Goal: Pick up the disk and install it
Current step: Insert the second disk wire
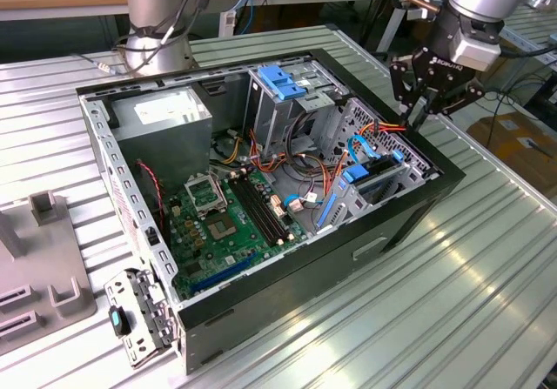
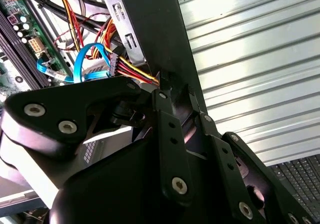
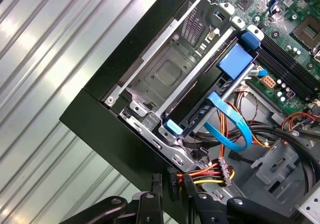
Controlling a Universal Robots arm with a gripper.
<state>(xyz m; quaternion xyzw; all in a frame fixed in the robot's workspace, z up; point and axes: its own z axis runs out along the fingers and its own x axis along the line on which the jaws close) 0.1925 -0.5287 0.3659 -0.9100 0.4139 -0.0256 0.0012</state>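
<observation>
Exterior view: shows the tool [image 1: 419,110] hanging over the corner of the open computer case [image 1: 409,219] at the exterior view's right, just above the drive cage [image 1: 370,193]. Places the disk [image 1: 383,183] inside that cage, standing on its edge, blue side rails facing the motherboard [image 1: 231,219], probably so the rails can catch the cage's guides. Leaves the tool slightly parted. Lays the case on its side on the ribbed table [image 1: 452,302], apparently to give reach from above. Keeps the grey power supply box [image 1: 165,119] well apart at the far corner.

Second wrist view: brings the tool [image 2: 176,89] right up to the case wall, tips next to the plug of the red, yellow and black power cable [image 2: 137,72]. Cannot settle contact with the plug, nor any hold. Loops the blue data cable [image 2: 90,58] just beside it.

First wrist view: looks down past the tool [image 3: 171,184] onto the cage [image 3: 167,73] and the disk [image 3: 202,106], seen edge-on and seemingly seated between blue rail ends. Hangs the power cable [image 3: 212,173] close to the tool and beside the disk's rear, seemingly not plugged in
</observation>
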